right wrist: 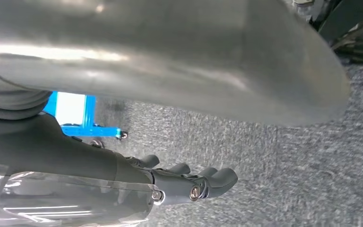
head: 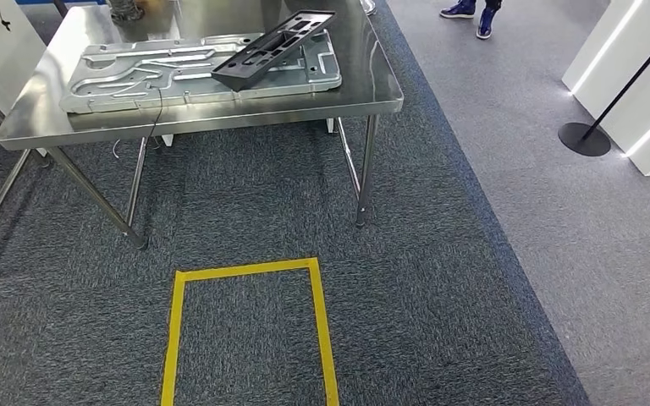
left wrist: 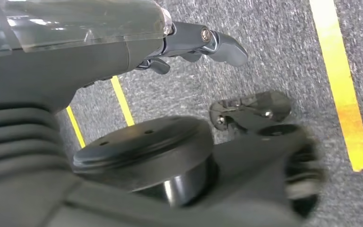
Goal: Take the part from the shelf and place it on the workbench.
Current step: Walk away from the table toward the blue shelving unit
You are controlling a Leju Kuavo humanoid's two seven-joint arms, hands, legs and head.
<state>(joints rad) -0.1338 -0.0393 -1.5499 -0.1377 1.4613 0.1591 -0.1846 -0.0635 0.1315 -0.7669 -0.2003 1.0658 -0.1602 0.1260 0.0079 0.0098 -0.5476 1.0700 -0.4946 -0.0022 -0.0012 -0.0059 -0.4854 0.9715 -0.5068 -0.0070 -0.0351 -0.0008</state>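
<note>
Your left hand (left wrist: 194, 45) hung over the carpet, fingers loosely apart, holding nothing. Your right hand (right wrist: 189, 182) hung likewise, empty.

A black slotted part (head: 275, 48) lies tilted on the steel workbench (head: 364, 85).

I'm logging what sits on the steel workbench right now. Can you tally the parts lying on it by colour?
Silver: 1, the large metal plate lying flat on the workbench
Black: 1, the long plastic part resting tilted on top of the plate
Total: 2
A further object at the table's far edge is cut off by the frame, so it is left uncounted.
</note>
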